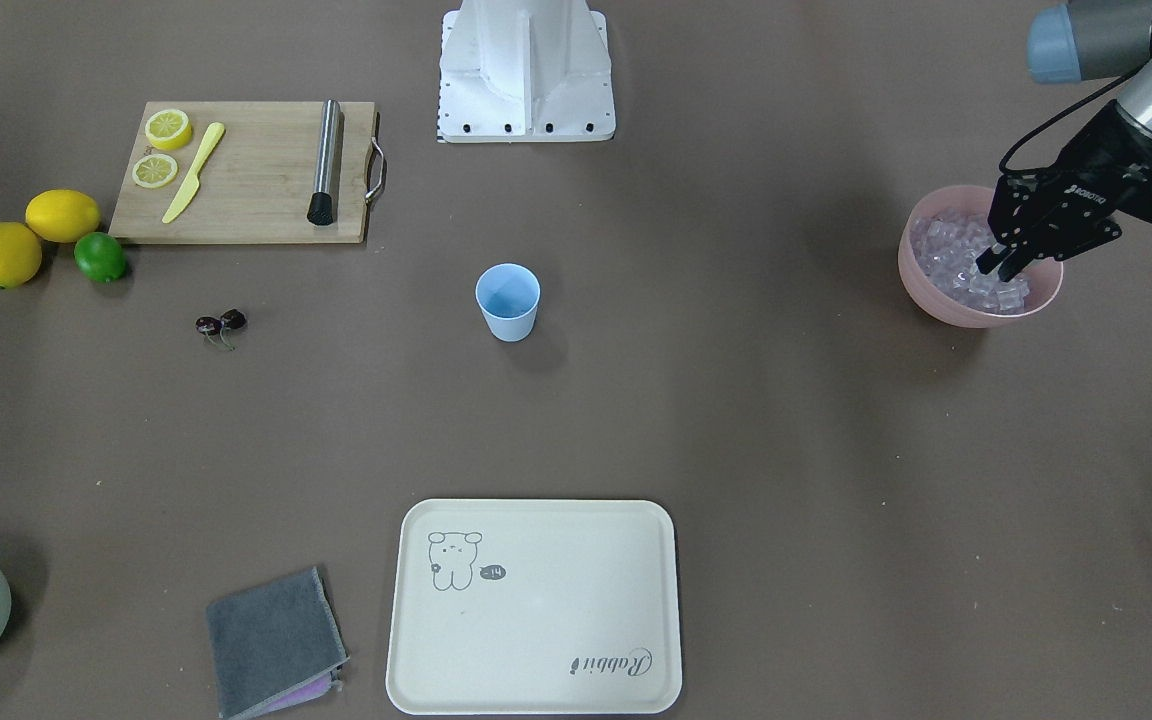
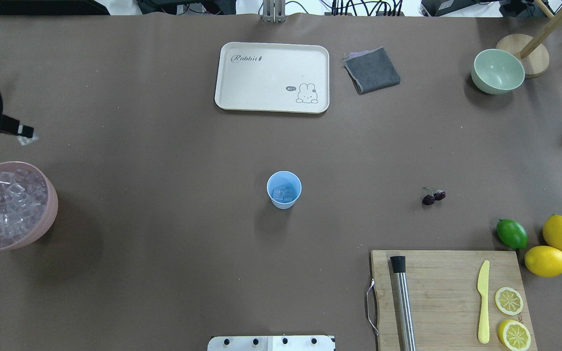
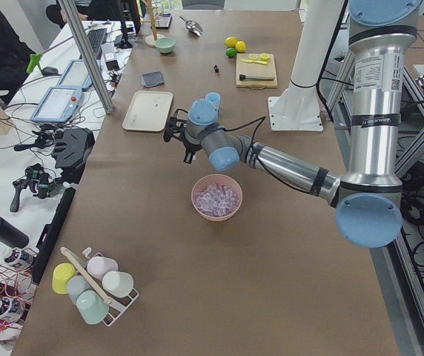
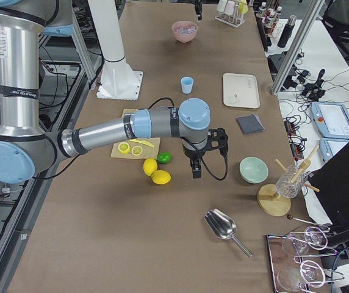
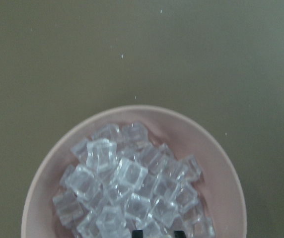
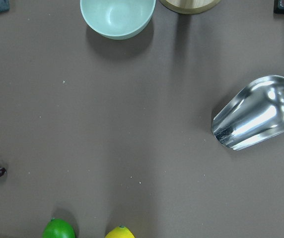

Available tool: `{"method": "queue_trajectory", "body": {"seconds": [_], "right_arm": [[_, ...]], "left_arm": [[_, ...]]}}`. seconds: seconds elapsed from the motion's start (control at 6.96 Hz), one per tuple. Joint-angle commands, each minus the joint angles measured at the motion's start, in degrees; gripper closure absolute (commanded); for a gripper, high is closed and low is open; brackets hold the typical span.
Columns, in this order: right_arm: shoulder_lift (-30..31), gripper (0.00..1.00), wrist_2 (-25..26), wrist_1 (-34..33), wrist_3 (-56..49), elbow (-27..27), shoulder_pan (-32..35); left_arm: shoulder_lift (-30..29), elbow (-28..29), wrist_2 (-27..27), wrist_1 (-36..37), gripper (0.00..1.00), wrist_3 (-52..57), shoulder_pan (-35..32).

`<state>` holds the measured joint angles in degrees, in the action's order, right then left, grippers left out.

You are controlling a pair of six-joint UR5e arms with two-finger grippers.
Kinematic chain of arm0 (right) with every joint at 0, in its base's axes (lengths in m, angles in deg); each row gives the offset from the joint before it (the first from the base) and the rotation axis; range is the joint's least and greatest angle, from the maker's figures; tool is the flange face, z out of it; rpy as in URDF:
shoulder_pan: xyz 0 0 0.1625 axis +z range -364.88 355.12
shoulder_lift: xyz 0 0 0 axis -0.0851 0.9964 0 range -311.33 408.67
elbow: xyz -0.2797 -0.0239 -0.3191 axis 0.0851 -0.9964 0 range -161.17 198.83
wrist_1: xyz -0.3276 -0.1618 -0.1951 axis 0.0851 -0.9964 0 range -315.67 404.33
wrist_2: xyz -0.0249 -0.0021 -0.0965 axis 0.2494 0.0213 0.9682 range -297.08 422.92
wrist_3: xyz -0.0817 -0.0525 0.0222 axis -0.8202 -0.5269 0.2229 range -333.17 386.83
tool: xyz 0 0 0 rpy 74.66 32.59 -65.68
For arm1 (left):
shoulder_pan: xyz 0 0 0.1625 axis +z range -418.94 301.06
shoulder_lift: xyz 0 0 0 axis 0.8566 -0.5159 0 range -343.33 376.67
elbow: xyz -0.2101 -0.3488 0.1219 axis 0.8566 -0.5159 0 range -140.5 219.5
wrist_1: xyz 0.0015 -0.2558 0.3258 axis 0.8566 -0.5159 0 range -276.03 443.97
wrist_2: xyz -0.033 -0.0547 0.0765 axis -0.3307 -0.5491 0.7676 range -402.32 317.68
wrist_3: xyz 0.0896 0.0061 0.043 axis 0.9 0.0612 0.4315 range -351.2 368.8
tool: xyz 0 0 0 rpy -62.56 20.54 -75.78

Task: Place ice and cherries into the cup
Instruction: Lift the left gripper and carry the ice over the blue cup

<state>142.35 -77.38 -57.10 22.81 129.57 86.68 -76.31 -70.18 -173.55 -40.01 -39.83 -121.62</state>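
cup (image 2: 284,204): stands upright near the middle of the tabletop, clear of everything else.
ice in cup (image 2: 282,194): a few clear cubes show at the bottom in the overhead view; exact count too small to tell.
ice supply (image 2: 10,204): heaped in the pink bowl (image 2: 52,214), well apart from the cup on the robot's left side.
left gripper (image 1: 998,266): hangs raised above the pink bowl, far from the cup; fingers narrow, apparently pinching a single ice cube (image 2: 28,140) at the tips.
cherries (image 2: 433,197): lie as a joined pair on the bare tabletop, well apart from the cup on the robot's right side; none in the cup.
right gripper (image 4: 196,172): hovers farther from the cup than the cherries do, close above the lemons (image 4: 156,172) and lime (image 4: 164,157); shows only in the side view, so wide or narrow cannot be told.
done so far: judging by the cubes inside the cup, the ice half of the task looks started, perhaps partly complete.
in hand: likely one more ice run, with the pinched cube due to cross from the pink bowl to the cup.
left to do: release of that cube over the cup, possibly further cubes, then the whole cherry step: grasp by the right side, carry, drop in the cup.
overall: probably under halfway.
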Motion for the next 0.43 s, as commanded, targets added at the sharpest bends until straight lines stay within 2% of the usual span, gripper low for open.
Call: {"method": "queue_trajectory", "body": {"seconds": [0.0, 0.14, 0.29], "right_arm": [[-0.1, 0.00, -0.1, 0.0, 0.1, -0.1, 0.0], [-0.2, 0.00, 0.0, 0.0, 0.0, -0.1, -0.1], [-0.3, 0.00, 0.4, -0.1, 0.1, -0.1, -0.1]], "left_arm": [[-15.6, 1.6, 7.8, 1.5, 1.00, -21.0, 8.9], [-20.9, 2.3, 18.0, 1.5, 1.00, -28.4, 18.4], [-25.9, 4.5, 25.9, 1.5, 1.00, -31.7, 24.2]]}}
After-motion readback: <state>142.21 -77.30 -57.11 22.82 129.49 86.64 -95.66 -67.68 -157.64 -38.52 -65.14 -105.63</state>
